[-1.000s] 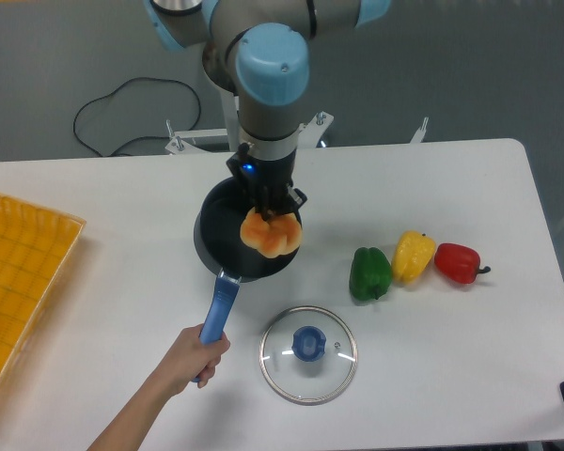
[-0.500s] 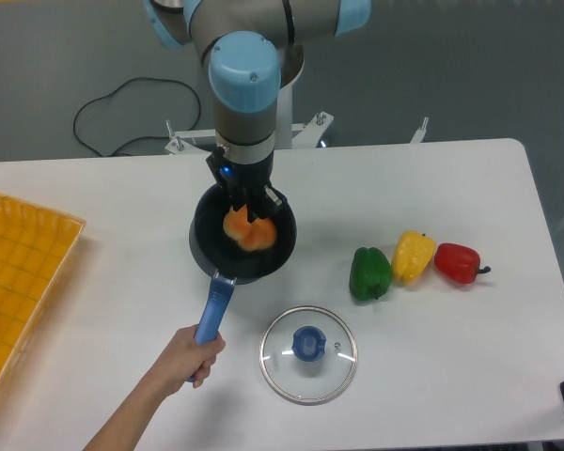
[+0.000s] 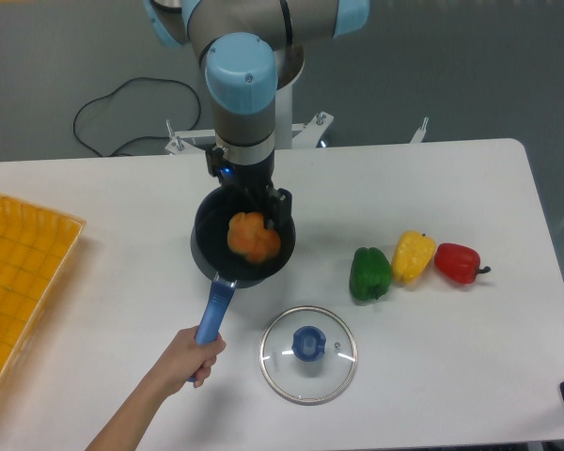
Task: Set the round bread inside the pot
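The round bread (image 3: pixel 254 238), an orange-golden lobed bun, lies inside the black pot (image 3: pixel 207 237) near its right side. My gripper (image 3: pixel 257 212) hangs straight over the pot, just above the bun's far edge. Its jaws stand spread and no longer clamp the bun. The pot's long blue handle (image 3: pixel 214 315) points toward the table's front, and a person's hand (image 3: pixel 192 357) holds its end.
A round glass lid with a blue knob (image 3: pixel 308 353) lies in front of the pot. Green (image 3: pixel 369 273), yellow (image 3: pixel 413 256) and red (image 3: pixel 458 263) peppers sit in a row to the right. A yellow tray (image 3: pixel 19 272) is at the left edge.
The gripper carried the bun slightly left over the pot. The jaws have spread and the bun now rests in the pot.
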Motion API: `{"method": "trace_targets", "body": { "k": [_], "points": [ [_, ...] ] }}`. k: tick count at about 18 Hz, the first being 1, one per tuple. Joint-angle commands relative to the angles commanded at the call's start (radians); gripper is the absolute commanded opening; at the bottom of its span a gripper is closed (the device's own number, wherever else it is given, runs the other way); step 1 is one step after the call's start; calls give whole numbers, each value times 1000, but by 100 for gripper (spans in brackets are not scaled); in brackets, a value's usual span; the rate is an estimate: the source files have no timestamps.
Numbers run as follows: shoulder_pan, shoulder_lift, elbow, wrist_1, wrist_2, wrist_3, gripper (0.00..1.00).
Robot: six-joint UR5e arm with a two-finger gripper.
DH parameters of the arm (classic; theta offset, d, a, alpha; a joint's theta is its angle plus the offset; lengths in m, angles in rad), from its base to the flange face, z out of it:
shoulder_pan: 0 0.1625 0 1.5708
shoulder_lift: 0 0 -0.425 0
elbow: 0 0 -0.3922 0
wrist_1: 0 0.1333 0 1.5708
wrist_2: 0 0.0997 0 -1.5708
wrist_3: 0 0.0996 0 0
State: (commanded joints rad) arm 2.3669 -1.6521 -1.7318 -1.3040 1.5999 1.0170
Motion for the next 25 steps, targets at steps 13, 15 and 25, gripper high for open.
{"method": "trace_targets", "body": {
  "k": [13, 15, 25],
  "points": [
    [213, -83, 101, -34, -8, 207, 100],
    [236, -101, 126, -34, -9, 236, 100],
    [325, -161, 162, -20, -31, 462, 100]
  ]
}}
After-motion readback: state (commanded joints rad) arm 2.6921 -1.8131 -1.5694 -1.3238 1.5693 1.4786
